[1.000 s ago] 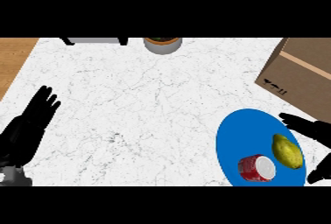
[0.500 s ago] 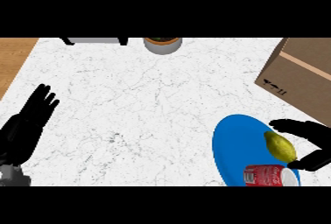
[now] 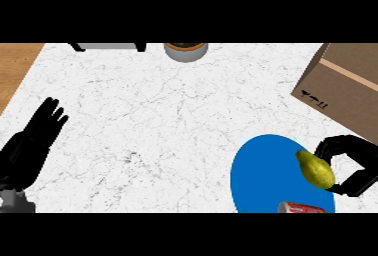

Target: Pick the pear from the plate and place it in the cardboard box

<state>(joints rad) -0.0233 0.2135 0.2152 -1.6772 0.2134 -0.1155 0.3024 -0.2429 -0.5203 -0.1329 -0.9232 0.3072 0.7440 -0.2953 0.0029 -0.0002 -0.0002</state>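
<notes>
Your R hand (image 3: 363, 155) is curled round the pear (image 3: 316, 169) at 4 o'clock, over the blue plate (image 3: 266, 175) edge. L hand (image 3: 33, 142) is flat open at 9, cardboard box (image 3: 347, 85) at 2.

The desk (image 3: 170, 130) has a white top veined with fine grey lines. At its far edge, near the middle, stands a grey pot (image 3: 185, 50) with a brown inside, cut off by the view. Left of the pot along that same far edge shows a dark frame (image 3: 107, 46). Beyond the desk's left edge lies wooden floor (image 3: 18, 65). At the desk's near edge, toward the right, a red round thing (image 3: 303, 208) with a pale face shows only in part.
</notes>
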